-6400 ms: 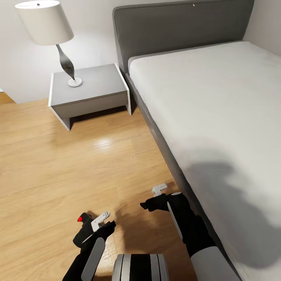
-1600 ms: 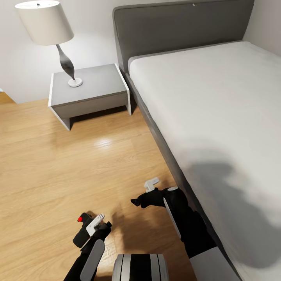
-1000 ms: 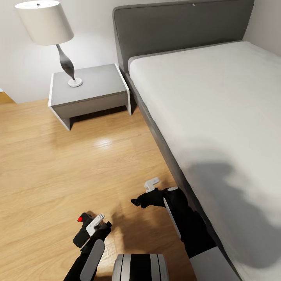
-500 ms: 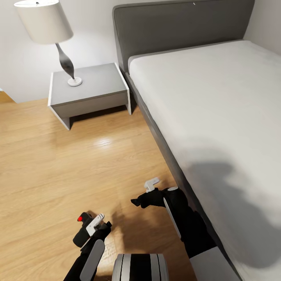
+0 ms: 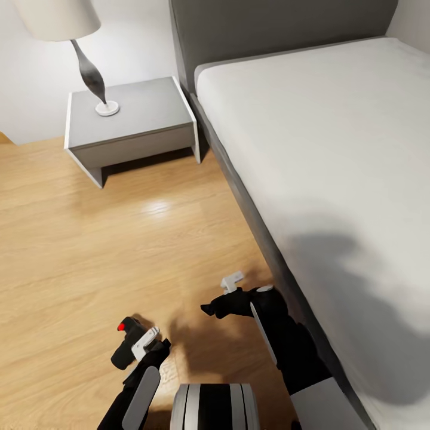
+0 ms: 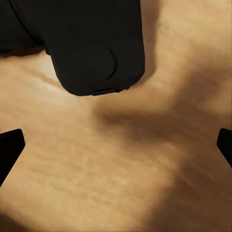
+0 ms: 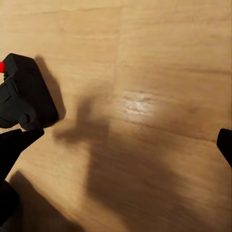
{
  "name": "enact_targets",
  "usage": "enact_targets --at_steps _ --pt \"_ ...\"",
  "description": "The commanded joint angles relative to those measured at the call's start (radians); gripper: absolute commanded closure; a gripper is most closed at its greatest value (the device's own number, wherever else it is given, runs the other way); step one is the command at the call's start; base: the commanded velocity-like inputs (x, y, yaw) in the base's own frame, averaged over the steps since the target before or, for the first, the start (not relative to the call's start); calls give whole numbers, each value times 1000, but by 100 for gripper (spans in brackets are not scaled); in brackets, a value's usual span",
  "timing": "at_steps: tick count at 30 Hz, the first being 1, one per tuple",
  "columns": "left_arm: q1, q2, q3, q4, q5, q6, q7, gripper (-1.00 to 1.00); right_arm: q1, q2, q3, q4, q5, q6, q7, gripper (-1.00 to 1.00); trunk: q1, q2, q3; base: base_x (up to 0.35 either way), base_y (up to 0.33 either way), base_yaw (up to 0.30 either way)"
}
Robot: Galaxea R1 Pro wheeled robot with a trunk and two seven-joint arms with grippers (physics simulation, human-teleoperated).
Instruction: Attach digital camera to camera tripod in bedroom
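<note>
Black camera (image 5: pixel 126 347) on the wood floor (image 5: pixel 77 251), at about 7 o'clock in the head view, just ahead of the left gripper (image 5: pixel 147 341).

Head view alone gives bed (image 5: pixel 334 149), nightstand (image 5: pixel 128 122) and lamp (image 5: pixel 89 77), shade cut off. Left wrist view: camera body close up, finger tips spread wide. Right gripper (image 5: pixel 222 295) also wide, empty.
</note>
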Motion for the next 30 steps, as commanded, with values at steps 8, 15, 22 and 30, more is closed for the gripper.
enact_targets --at_steps 8,15,22,30 --pt "0 0 -1 -2 4 3 6 -100 0 0 -1 -2 12 6 7 -100 3 -2 -32 0 0 0" --pt "0 0 -1 -2 4 3 6 -100 0 0 -2 -3 12 6 7 -100 7 -4 -59 0 0 0" --pt "0 0 -1 -2 4 3 6 -100 0 0 -2 -3 13 7 7 -100 7 -4 -59 0 0 0" --pt "0 0 -1 -2 4 3 6 -100 0 0 -4 -3 13 6 7 -100 7 -4 -59 0 0 0"
